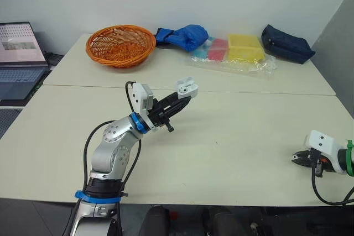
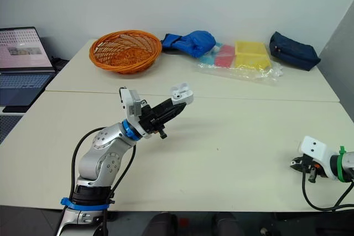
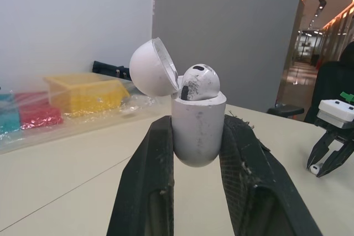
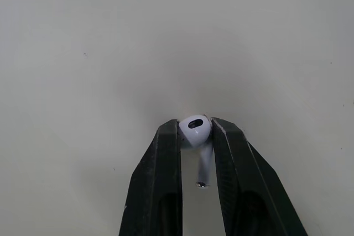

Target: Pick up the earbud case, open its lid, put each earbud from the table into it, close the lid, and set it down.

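My left gripper is shut on the white earbud case, held up above the middle of the table. The case has its lid swung open, and one earbud sits in it. At the table's right front edge my right gripper is shut on the second white earbud, its stem pointing back between the fingers, just above the table top.
An orange wicker basket stands at the back left. A blue cloth, a plastic bag with coloured boxes and a dark blue pouch line the back. A laptop sits off the table's left.
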